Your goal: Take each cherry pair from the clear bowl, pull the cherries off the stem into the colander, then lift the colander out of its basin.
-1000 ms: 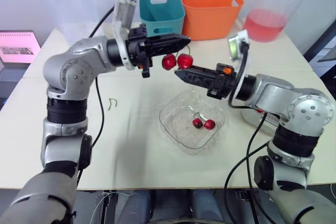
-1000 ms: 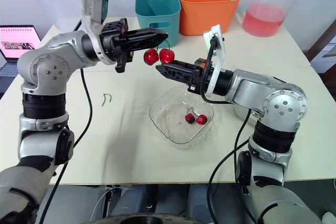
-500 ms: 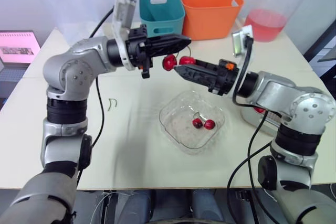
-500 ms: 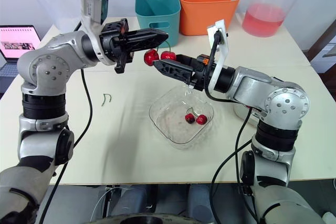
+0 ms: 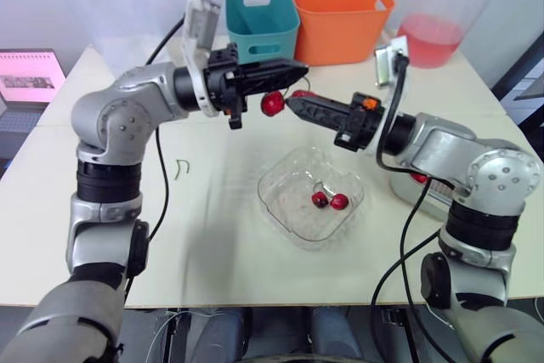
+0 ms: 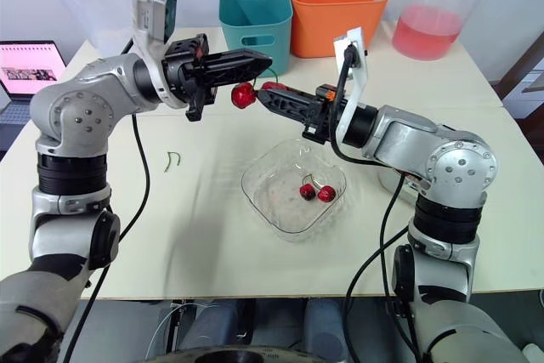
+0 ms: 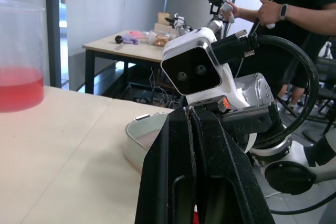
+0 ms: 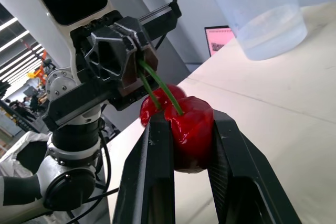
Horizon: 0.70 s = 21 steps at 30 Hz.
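My left gripper [image 5: 299,68] is shut on the green stems of a red cherry pair held above the table. One cherry [image 5: 272,104] hangs free just under its tip. My right gripper [image 8: 190,119] is shut on the other cherry [image 8: 191,129], directly beside the left gripper [image 8: 131,59]. Below them the clear bowl [image 5: 285,189] holds another cherry pair [image 5: 330,201]. The white basin [image 7: 147,135] with the colander stands at the right of the table, largely hidden behind my right forearm.
A teal bin [image 5: 261,19], an orange bin [image 5: 340,19] and a pitcher of pink liquid [image 5: 429,40] line the table's back. A loose green stem [image 5: 181,167] lies left of the bowl. A laptop [image 5: 30,74] sits far left. A person [image 7: 294,9] stands in the background.
My right gripper has closed on one cherry. The left gripper has held its place with the stems.
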### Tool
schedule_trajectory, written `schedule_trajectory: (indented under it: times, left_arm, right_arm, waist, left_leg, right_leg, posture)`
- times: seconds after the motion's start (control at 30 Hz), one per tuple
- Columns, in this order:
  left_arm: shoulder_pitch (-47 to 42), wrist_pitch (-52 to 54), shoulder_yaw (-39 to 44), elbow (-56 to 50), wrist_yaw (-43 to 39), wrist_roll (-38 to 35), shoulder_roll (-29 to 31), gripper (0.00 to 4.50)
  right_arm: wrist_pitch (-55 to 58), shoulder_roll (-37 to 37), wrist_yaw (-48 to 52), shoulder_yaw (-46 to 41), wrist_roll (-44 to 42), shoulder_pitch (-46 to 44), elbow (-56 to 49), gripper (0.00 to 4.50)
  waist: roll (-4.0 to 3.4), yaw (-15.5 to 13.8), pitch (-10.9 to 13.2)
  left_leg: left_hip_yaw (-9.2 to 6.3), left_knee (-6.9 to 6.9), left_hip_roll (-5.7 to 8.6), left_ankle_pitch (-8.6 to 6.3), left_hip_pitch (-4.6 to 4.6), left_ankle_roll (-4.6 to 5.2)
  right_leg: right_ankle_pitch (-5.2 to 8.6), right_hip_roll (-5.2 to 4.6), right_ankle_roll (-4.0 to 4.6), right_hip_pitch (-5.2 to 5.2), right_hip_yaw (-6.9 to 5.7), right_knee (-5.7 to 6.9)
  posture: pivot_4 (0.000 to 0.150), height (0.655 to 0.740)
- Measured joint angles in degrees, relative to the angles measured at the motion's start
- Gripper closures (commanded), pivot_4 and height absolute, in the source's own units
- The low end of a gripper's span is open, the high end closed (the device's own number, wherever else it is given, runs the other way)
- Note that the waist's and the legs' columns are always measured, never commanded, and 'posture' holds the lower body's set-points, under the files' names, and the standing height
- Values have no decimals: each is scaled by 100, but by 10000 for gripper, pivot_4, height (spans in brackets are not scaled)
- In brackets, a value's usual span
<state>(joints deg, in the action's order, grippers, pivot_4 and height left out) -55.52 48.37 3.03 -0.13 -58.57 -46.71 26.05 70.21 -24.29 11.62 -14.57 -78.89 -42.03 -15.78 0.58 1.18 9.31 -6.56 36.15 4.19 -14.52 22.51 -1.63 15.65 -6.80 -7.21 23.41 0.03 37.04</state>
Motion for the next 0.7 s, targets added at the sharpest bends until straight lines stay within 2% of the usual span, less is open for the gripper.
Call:
schedule_trajectory:
  times: [0.53,0.7]
  left_arm:
    - [64,-2,-226,73,-31,116,-10,45000]
    - [49,-60,-74,108,9,106,13,45000]
  right_arm:
    - [-427,-690,766,457,297,596,-229,38645]
    - [-402,-909,927,661,482,808,-314,38645]
  waist:
    - [1,1,1]
    - [2,-9,1]
  left_leg:
    - [2,1,0,-1,0,1]
    - [0,1,-1,-1,0,2]
  right_leg:
    - [0,1,0,-2,-1,-5]
    - [0,2,0,-4,-2,-9]
  posture:
    - [1500,7400]
    - [1500,7400]
